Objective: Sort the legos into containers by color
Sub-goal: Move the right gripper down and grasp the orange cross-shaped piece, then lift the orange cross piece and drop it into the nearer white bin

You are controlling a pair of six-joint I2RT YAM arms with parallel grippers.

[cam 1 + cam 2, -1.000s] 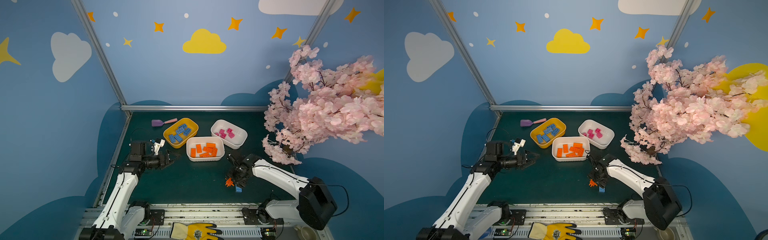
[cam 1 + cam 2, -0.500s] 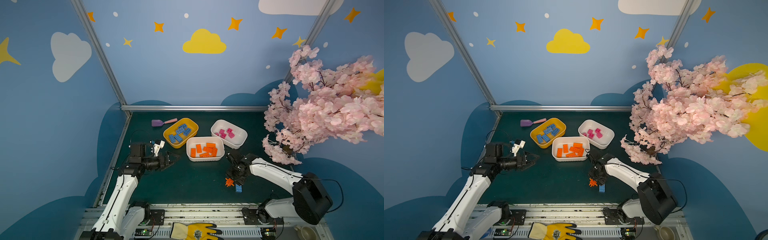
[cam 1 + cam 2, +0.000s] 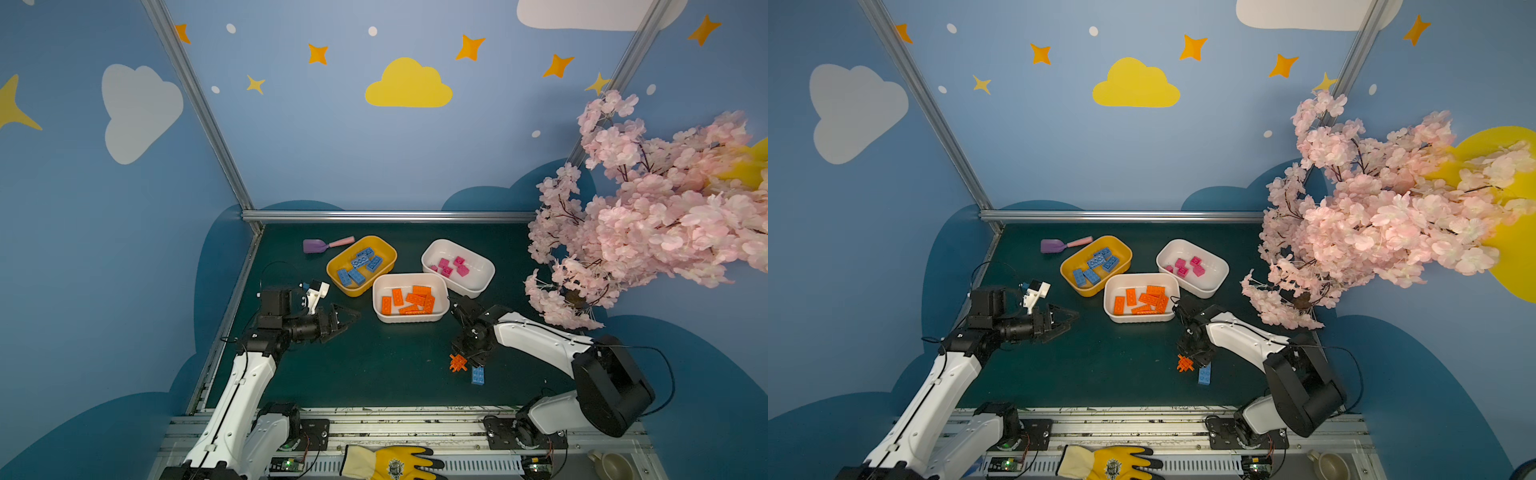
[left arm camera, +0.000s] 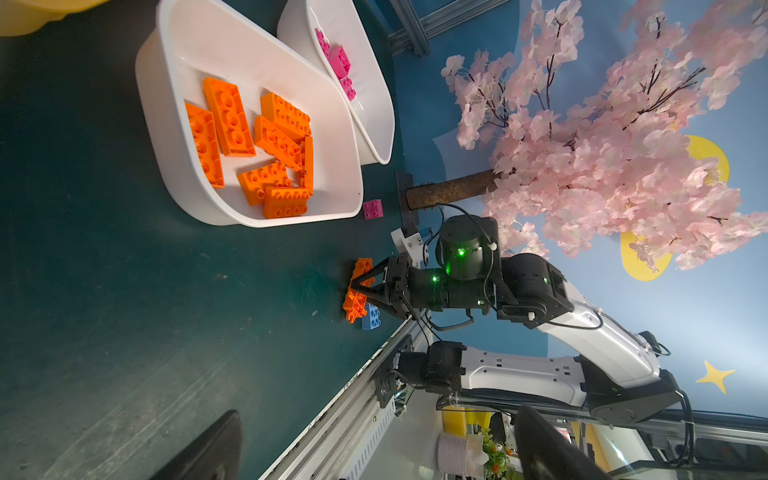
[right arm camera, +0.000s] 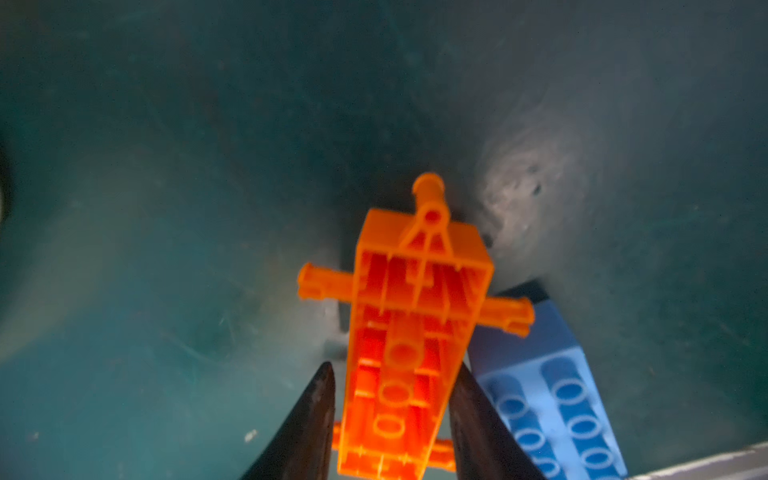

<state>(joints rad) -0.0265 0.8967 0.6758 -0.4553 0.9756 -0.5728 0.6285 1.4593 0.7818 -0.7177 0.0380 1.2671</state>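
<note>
Lego (image 5: 415, 332), orange and spiky, flat on worktop (image 3: 395, 374) near front edge, ribbed hollow side up; blue lego (image 5: 548, 395) just beside it. Right end effector (image 5: 395, 370) down over it, narrow, dark fingers (image 5: 316, 415) flanking its body: one against it, sliver of gap at the other, firm grip not confirmable through blur. Orange legos (image 3: 409, 299) in near white container (image 3: 411, 319), blue ones (image 3: 359, 264) in yellow container (image 3: 386, 251), pink ones (image 3: 451, 266) in far white container (image 3: 484, 270); all three containers clustered mid-worktop, close together. Loose pink lego (image 4: 372, 209) on worktop just beside near white container. Left end effector (image 3: 347, 320) wide, holding nothing, hovering left of containers. Purple scoop (image 3: 316, 246) just behind yellow container. Pink blossom tree (image 3: 644, 216) at right; yellow glove (image 3: 395, 463) on front rail.
</note>
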